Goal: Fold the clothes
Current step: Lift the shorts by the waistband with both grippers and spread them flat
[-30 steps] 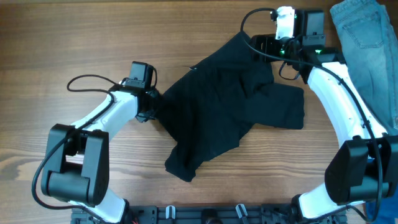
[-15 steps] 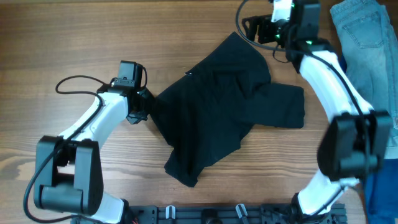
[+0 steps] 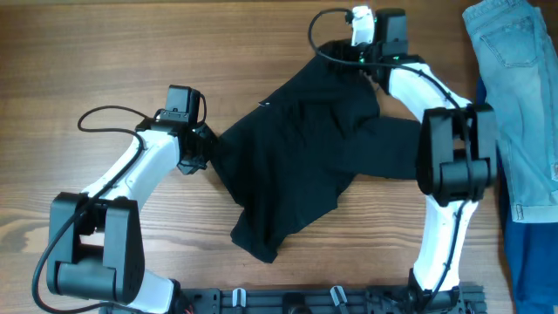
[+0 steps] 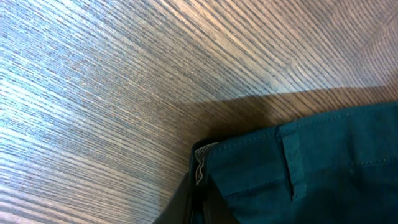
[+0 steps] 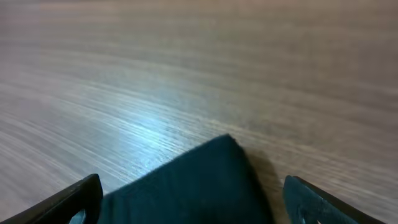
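The wood-grain surface (image 3: 87,52) carries the black shorts (image 3: 305,148) at its centre. They lie crumpled and skewed, one leg toward the near edge and the other toward the right, so they probably need pulling flat before any fold. The cloth is matte, soft woven fabric that bunches into loose ridges.

Pale denim jeans (image 3: 514,78) lie along the far right edge with a darker blue garment (image 3: 532,262) below them, both well apart from the work.

The left gripper (image 4: 199,208) is clamped on the waistband (image 4: 261,149) corner at the shorts' left edge, where stitched hems and a belt loop (image 4: 292,165) make a firm hold.

The right gripper (image 5: 193,205) is spread wide, its fingers straddling a rounded fabric corner at the far edge. It looks placed for the opposite pinch to tension the cloth.
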Controlling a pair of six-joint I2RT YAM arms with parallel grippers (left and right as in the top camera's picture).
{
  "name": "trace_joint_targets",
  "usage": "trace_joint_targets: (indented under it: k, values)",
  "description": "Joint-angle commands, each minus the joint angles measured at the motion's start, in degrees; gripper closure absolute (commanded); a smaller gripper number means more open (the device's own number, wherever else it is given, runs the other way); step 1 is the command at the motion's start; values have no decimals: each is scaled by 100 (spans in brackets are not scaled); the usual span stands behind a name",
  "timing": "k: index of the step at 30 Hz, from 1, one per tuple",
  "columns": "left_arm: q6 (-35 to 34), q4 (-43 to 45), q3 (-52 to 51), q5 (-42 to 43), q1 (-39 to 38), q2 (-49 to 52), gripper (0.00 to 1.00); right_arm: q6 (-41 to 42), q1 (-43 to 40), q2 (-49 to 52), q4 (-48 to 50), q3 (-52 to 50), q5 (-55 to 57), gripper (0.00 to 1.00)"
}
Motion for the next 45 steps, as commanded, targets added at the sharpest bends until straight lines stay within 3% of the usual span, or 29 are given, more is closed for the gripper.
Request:
trace_joint_targets:
  k: [1, 5, 9, 12, 14, 15, 16, 17, 22, 28, 33, 45]
  values:
    - [136, -44, -35, -15, 11, -94, 96, 44, 33, 396, 136, 116, -131, 7]
    - [136, -44, -35, -15, 11, -94, 96, 151, 33, 560, 284, 116, -17, 8]
    - [136, -42, -35, -15, 11, -94, 96, 369, 48, 807, 319, 116, -201, 20]
    - [136, -42, -35, -15, 11, -96, 96, 455, 66, 844, 223, 116, -98, 46]
    - [136, -39, -35, -17, 11, -94, 96, 686, 55, 841, 168, 116, 24, 53]
    - [133, -37, -35, -61, 13, -94, 96, 686, 42, 839, 120, 116, 22, 65]
    - [133, -37, -35, -127, 17, -96, 96, 680, 26, 813, 35, 116, -9, 84]
    - [136, -37, -35, -197, 26, -96, 96, 658, 9, 761, -57, 116, -57, 94]
    - [149, 24, 39, -376, 428, -212, 96, 363, -98, -15, -352, 118, -66, 96]
    - [1578, 48, 964, 275, 1215, -1008, 96, -227, -114, -1886, -824, 133, 481, 96]
    - [2092, 114, 1963, 625, 1252, -1847, 96, -520, -114, -3327, -1471, 133, 634, 96]
    - [2221, 369, 3150, 697, 1097, -4063, 96, -376, -114, -6229, -3259, 133, 1357, 96]
